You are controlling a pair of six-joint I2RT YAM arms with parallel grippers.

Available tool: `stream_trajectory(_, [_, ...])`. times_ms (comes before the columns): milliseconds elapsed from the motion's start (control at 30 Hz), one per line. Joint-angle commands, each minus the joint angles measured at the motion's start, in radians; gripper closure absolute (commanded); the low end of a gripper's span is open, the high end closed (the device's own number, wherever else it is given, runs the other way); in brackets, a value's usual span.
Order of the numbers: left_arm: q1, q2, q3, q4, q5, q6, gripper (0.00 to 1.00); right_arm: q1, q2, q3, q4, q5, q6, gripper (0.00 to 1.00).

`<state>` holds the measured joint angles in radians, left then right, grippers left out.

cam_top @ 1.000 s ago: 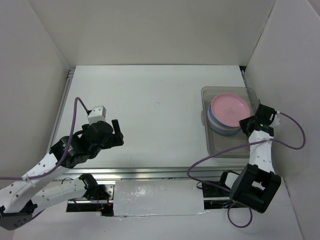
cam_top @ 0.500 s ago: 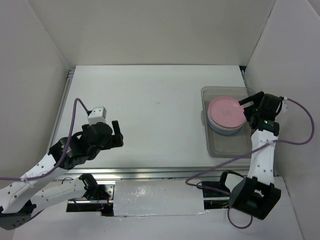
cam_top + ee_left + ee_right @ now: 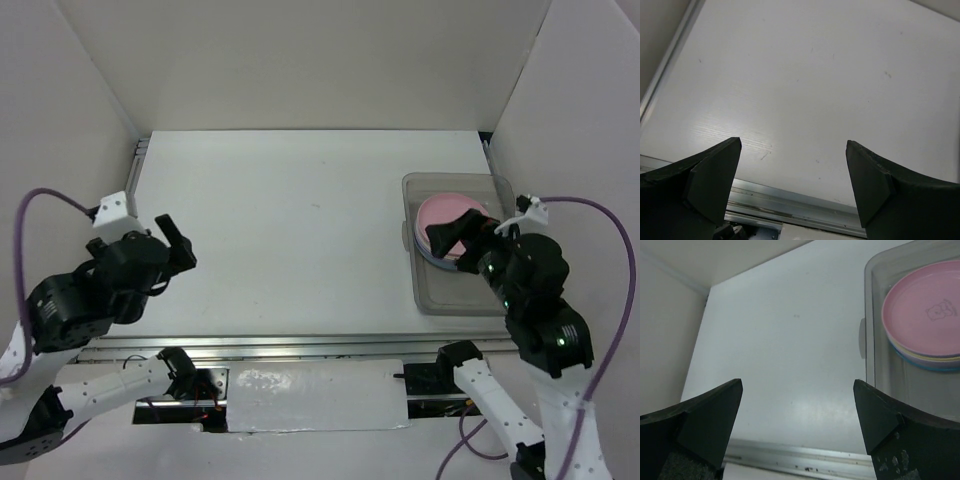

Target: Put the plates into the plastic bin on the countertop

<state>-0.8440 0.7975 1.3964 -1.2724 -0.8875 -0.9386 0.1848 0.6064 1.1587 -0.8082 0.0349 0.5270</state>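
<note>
A stack of plates sits inside the plastic bin (image 3: 432, 292) at the right of the countertop (image 3: 300, 220). The pink plate (image 3: 446, 210) is on top. In the right wrist view the pink plate (image 3: 925, 315) covers cream, purple and blue rims (image 3: 932, 363), inside the bin's clear wall (image 3: 868, 330). My right gripper (image 3: 458, 240) hangs open above the bin's near half, holding nothing. Seen from the wrist, the right gripper (image 3: 797, 383) has only bare countertop between its jaws. My left gripper (image 3: 176, 243) is open at the far left, and in its wrist view (image 3: 793, 144) it is empty too.
White walls enclose the countertop at the back and on both sides. A metal rail (image 3: 300, 345) runs along the near edge, also showing under the left jaws (image 3: 790, 205) and the right jaws (image 3: 800, 460). Another rail (image 3: 135, 170) lines the left edge.
The right gripper let go of the pink plate, which now lies on the stack, then rose and moved to the left. The left arm pulled back to the left.
</note>
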Motion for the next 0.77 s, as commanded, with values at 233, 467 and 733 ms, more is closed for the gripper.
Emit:
stream_trajectory(233, [0.039,-0.188,0.003,-0.099,0.042,0.112,0.01,0.196,-0.221,0.280,-0.428,0.108,-0.137,0.00])
stream_trajectory(467, [0.088,-0.297,-0.019,-0.082,0.131,0.135,0.01,0.188,-0.298,0.354,-0.526,0.080,-0.134,0.00])
stream_trajectory(733, [0.138,-0.345,-0.036,-0.082,0.180,0.145,0.01,0.179,-0.321,0.343,-0.520,0.120,-0.121,0.00])
